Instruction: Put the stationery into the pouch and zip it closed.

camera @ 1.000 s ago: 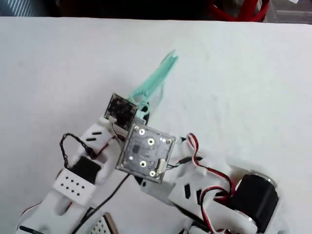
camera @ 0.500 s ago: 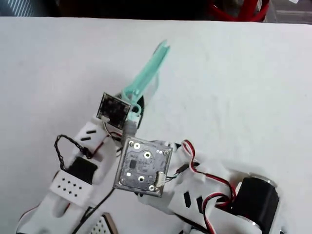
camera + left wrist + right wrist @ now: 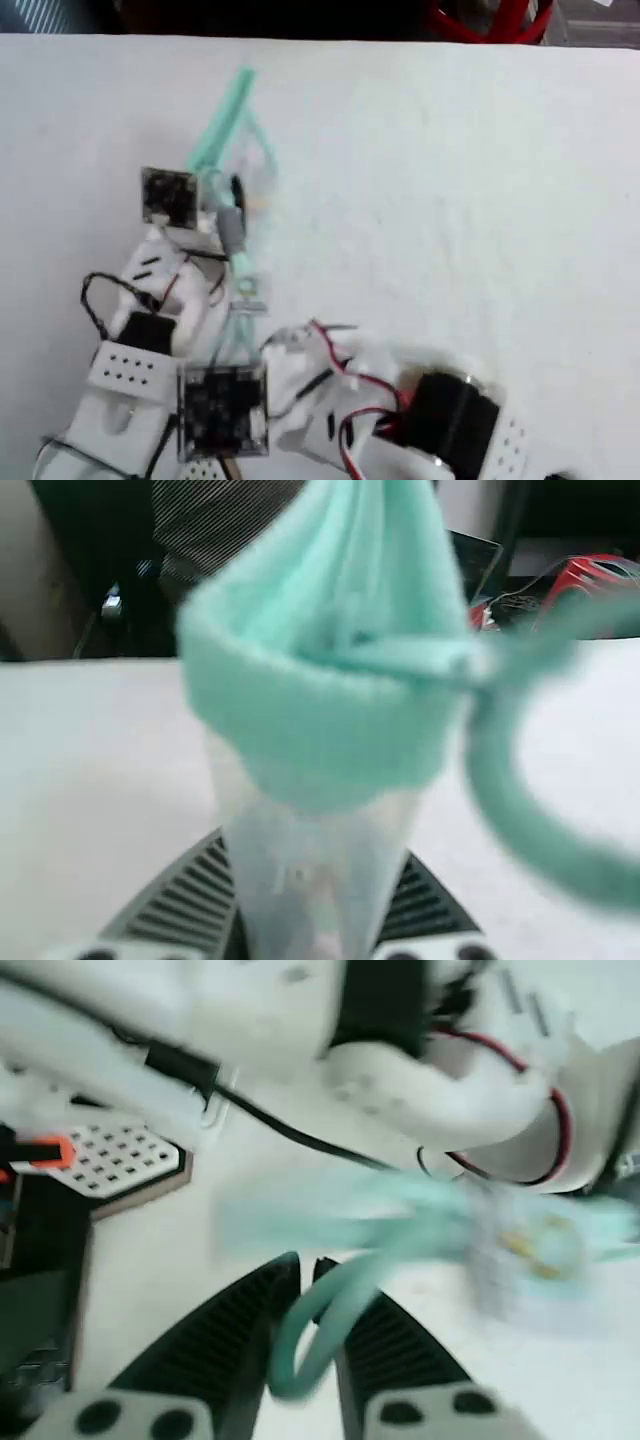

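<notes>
The pouch (image 3: 222,115) is clear plastic with mint-green trim and stretches from the back left toward the front between the two arms. My left gripper (image 3: 315,920) is shut on the clear lower part of the pouch (image 3: 320,710), whose green rim stands up in front of the wrist camera. A green cord loop (image 3: 510,790) hangs off its side. My right gripper (image 3: 315,1310) sits closer to the front edge, its black fingers shut on that green loop (image 3: 320,1330). The pouch (image 3: 520,1240) lies blurred beyond them. No loose stationery is visible.
A white cloth covers the table (image 3: 450,180), with open room across the right and back. A red object (image 3: 490,20) sits past the back edge. A perforated plate (image 3: 110,1160) lies near the arm bases at the front left.
Both arms have swung left, and the pouch's far end moved left with them, still pointing back and slightly right. The right arm has drawn back toward the front edge, stretching the pouch out.
</notes>
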